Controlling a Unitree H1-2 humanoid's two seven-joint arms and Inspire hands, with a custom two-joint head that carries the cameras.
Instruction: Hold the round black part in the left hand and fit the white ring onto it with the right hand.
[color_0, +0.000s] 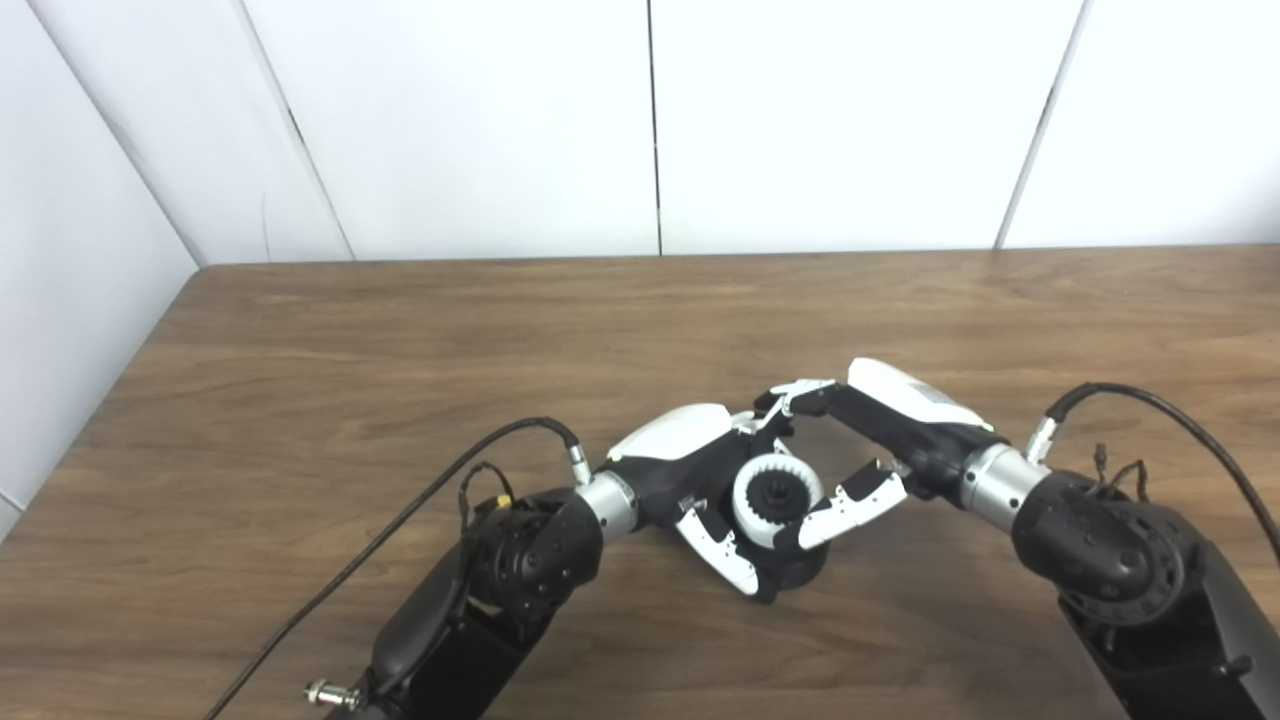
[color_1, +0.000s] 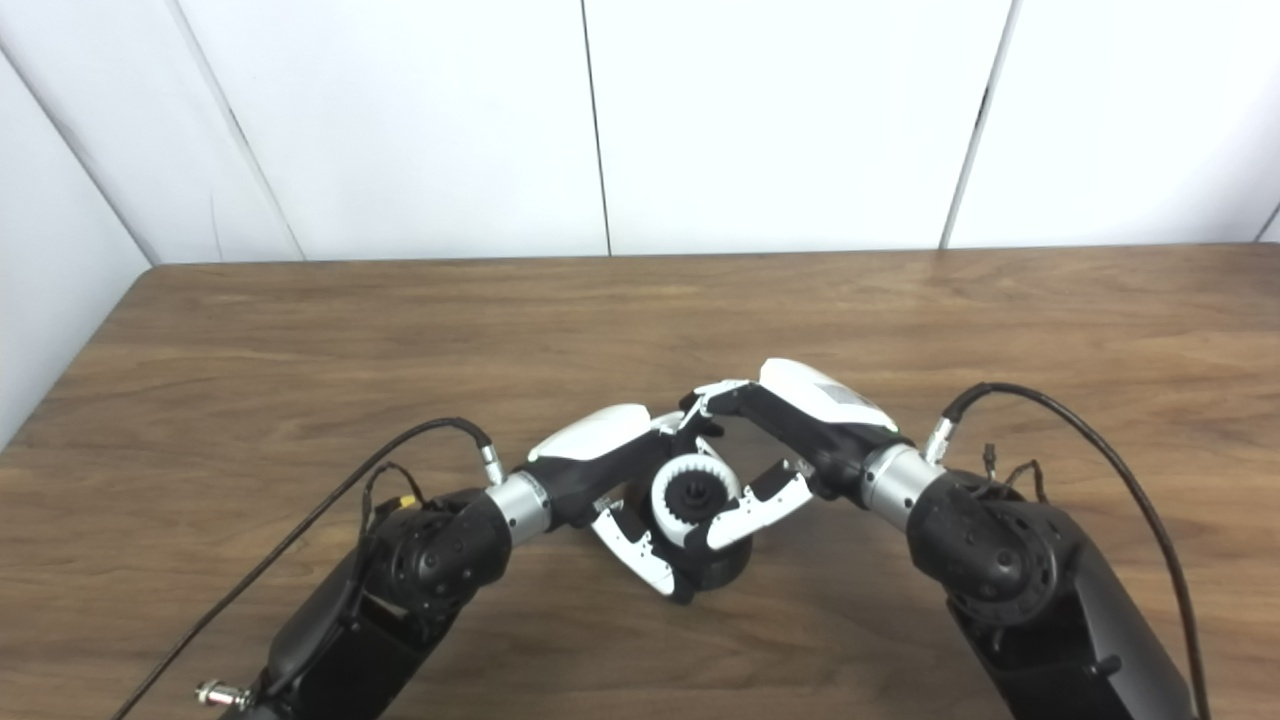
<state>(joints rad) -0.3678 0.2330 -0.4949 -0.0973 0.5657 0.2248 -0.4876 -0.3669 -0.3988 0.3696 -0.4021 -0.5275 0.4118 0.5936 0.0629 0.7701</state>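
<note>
The round black part (color_0: 806, 570) sits low over the table at the centre, held in my left hand (color_0: 690, 468), whose fingers wrap its left and lower side. The white toothed ring (color_0: 746, 500) lies on top of the black part, with a black hub showing through its middle. My right hand (color_0: 872, 432) comes in from the right and is closed on the ring, fingers over its far edge and thumb against its near right edge. The same shows in the right eye view: ring (color_1: 667, 506), black part (color_1: 727, 570), left hand (color_1: 608, 462), right hand (color_1: 792, 420).
The wooden table (color_0: 400, 330) runs to white wall panels at the back and a white wall on the left. Black cables loop from both forearms, one trailing over the table at the left (color_0: 400, 520).
</note>
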